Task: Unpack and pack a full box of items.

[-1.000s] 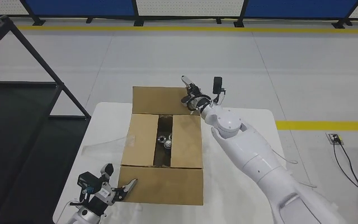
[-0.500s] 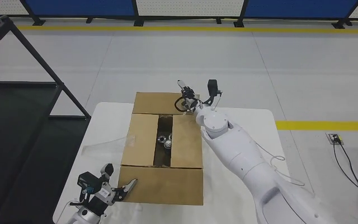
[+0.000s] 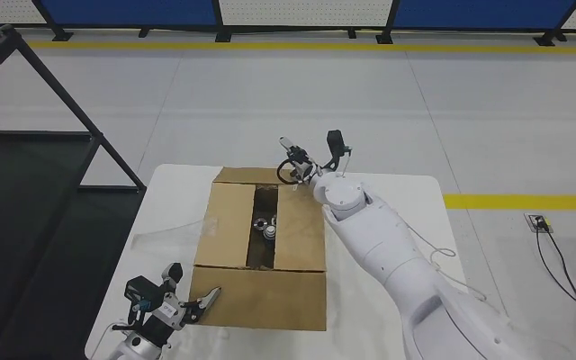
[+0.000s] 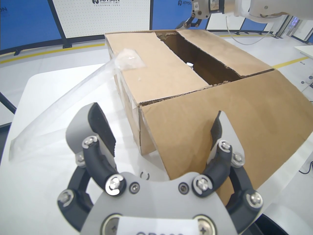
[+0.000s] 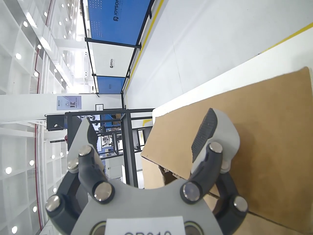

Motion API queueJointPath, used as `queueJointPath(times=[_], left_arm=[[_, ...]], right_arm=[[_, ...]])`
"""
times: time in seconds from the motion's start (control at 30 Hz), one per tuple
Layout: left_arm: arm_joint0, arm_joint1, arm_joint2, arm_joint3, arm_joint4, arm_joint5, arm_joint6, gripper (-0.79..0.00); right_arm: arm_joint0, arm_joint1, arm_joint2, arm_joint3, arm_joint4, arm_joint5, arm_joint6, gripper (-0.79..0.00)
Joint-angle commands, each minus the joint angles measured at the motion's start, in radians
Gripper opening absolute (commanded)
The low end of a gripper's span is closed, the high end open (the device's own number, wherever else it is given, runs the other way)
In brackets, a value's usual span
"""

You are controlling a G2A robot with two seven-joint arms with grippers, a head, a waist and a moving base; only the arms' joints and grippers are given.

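Note:
A brown cardboard box (image 3: 301, 225) stands mid-table with its two long top flaps nearly shut. Through the slit between them I see white-capped items (image 3: 267, 229). The near end flap (image 3: 261, 297) hangs outward. The far end flap (image 3: 247, 175) slopes down and outward. My right gripper (image 3: 286, 160) is open at that far flap; one finger (image 5: 207, 128) lies against the cardboard flap (image 5: 264, 113). My left gripper (image 3: 205, 301) is open and empty, low at the box's near left corner (image 4: 146, 113). In the left wrist view the right gripper (image 4: 193, 1) hovers behind the box (image 4: 195, 94).
A clear strip of peeled tape (image 4: 73, 91) trails from the box's left side onto the white table (image 3: 171, 207). A black metal frame (image 3: 54, 108) stands left of the table. The table's right half (image 3: 405, 207) lies under the right arm.
My right gripper has moved left along the box's far edge, and the far end flap has tipped down from sticking outward. The left gripper has stayed put.

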Motion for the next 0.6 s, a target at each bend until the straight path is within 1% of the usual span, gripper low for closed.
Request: queueJointPath(times=[0.0, 0.13, 0.4, 0.57], left_arm=[[0.0, 0.0, 0.0, 0.0, 0.0, 0.0, 0.0, 0.0], [0.0, 0.0, 0.0, 0.0, 0.0, 0.0, 0.0, 0.0], [0.0, 0.0, 0.0, 0.0, 0.0, 0.0, 0.0, 0.0], [0.0, 0.0, -0.001, 0.0, -0.003, 0.004, 0.0, 0.0]], right_arm=[[0.001, -0.001, 0.006, 0.006, -0.001, 0.002, 0.017, 0.0], [0.007, -0.001, 0.012, 0.02, -0.022, 0.011, 0.066, 0.0], [0.006, 0.003, 0.037, 0.027, -0.04, -0.015, 0.13, 0.0], [0.001, 0.005, 0.057, 0.023, -0.045, -0.05, 0.123, 0.0]])
